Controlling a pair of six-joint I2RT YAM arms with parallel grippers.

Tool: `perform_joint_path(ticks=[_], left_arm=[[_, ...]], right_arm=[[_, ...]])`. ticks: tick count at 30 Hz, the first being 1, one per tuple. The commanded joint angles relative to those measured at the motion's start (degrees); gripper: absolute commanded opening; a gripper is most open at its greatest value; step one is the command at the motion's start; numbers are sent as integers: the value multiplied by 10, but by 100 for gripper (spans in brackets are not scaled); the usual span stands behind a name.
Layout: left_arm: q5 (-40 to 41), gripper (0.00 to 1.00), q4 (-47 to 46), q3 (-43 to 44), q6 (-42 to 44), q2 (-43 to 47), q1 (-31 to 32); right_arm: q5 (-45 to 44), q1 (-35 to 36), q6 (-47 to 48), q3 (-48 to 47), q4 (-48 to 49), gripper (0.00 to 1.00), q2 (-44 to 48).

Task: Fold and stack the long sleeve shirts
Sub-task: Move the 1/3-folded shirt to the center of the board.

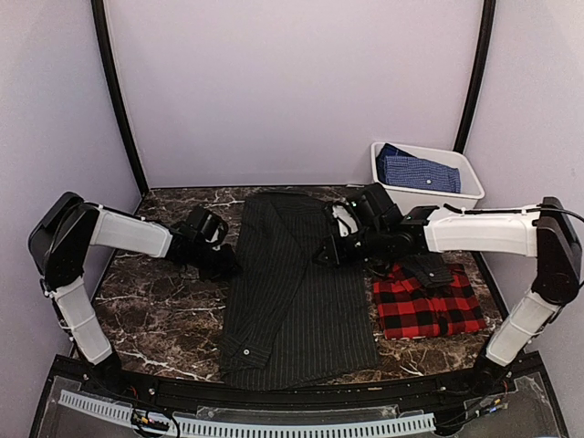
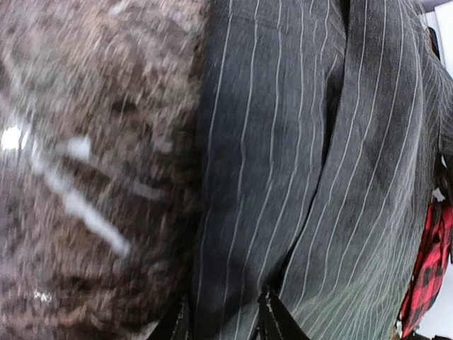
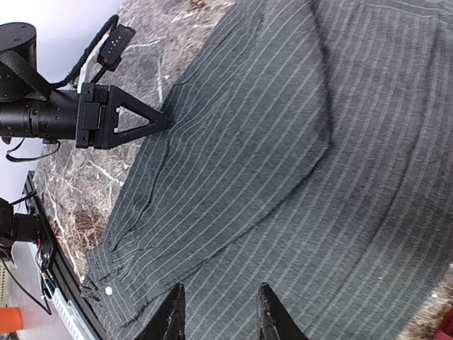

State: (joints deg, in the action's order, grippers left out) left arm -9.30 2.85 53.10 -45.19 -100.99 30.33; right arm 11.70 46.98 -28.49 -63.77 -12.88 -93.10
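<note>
The charcoal pinstriped shirt (image 1: pixel 292 292) lies flat down the middle of the table, its sides folded in to a long strip. A cuff with a light button (image 3: pixel 107 290) lies at its near left end. The red-and-black plaid shirt (image 1: pixel 427 308) lies folded to its right and shows at the edge of the left wrist view (image 2: pixel 428 273). My left gripper (image 1: pixel 219 260) is open and low at the pinstriped shirt's left edge, with that edge between its fingers (image 2: pixel 223 322). My right gripper (image 1: pixel 327 251) is partly closed and empty just above the shirt's right half (image 3: pixel 218 315).
A white bin (image 1: pixel 429 196) holding a blue checked cloth (image 1: pixel 418 171) stands at the back right. A dark piece of cloth (image 1: pixel 429 269) lies on the plaid shirt's far edge. Bare marble table (image 1: pixel 164 310) shows to the left. Purple walls enclose the table.
</note>
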Motion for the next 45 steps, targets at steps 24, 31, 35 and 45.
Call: perform_joint_path(ticks=[24, 31, 35, 45], left_arm=[[42, 0, 62, 2, 48, -20, -93], [33, 8, 74, 8, 56, -6, -99], [32, 21, 87, 27, 71, 13, -99], [40, 29, 118, 108, 103, 55, -84]], right_arm=[[-19, -44, 19, 32, 39, 32, 26], [-40, -53, 20, 32, 37, 32, 36], [-60, -65, 16, 45, 37, 33, 62], [-91, -103, -13, 113, 59, 36, 148]])
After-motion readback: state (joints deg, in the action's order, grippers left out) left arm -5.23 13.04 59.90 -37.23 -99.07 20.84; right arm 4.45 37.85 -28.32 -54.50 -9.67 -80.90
